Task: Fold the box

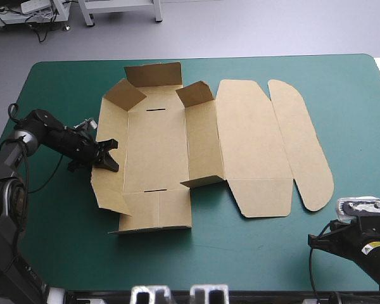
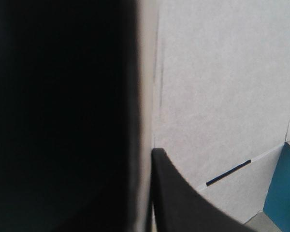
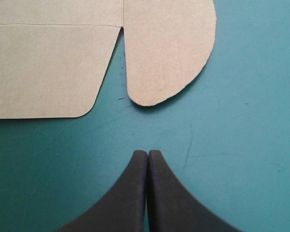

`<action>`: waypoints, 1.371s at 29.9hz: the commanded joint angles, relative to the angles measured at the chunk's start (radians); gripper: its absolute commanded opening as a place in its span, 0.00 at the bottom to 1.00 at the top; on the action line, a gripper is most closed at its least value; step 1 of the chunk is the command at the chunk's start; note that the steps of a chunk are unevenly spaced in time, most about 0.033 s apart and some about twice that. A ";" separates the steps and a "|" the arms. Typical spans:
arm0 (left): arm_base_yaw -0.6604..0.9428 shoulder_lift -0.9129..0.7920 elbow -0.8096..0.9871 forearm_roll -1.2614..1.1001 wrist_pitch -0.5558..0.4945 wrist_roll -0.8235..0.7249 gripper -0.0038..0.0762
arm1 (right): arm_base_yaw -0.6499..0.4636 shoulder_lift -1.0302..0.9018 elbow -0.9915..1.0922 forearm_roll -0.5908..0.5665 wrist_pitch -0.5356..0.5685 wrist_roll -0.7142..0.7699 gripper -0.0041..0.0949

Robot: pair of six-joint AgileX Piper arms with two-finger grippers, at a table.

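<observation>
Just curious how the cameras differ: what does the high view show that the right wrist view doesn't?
Only the high view: the whole box, its far flaps raised, and the left gripper holding its left side. Both: the right gripper, just short of the rounded flap, and that rounded flap flat on the teal-green cover.

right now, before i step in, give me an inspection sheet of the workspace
surface: teal-green cover, faint scuffs near the right hand
job's things: box, a brown sheet mostly opened out; far flaps raised, rounded flap lying flat
clutter: nothing seen
hands: left hand shut on the box's left edge; right hand shut over the cover, just short of the rounded flap, not touching it
cables: black ones on the floor past the far-left corner, and one along each arm
surroundings: grey floor and white frame legs beyond the far edge
</observation>
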 commanded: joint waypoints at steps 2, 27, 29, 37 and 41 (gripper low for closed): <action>-0.009 -0.057 -0.082 0.094 0.086 -0.021 0.04 | 0.002 0.008 -0.023 0.016 -0.049 -0.004 0.03; -0.586 -0.134 -0.512 0.879 -0.157 0.120 0.04 | 0.002 0.010 -0.023 0.047 -0.033 -0.041 0.03; -0.629 -0.134 -0.521 0.894 -0.237 0.151 0.04 | 0.002 0.010 -0.023 0.047 -0.033 -0.041 0.03; -0.835 -0.134 -0.521 1.021 -0.481 0.263 0.04 | 0.002 0.010 -0.028 0.046 -0.043 -0.045 0.03; -0.935 -0.134 -0.515 1.094 -0.485 0.217 0.04 | 0.002 0.010 -0.090 0.046 -0.037 -0.030 0.03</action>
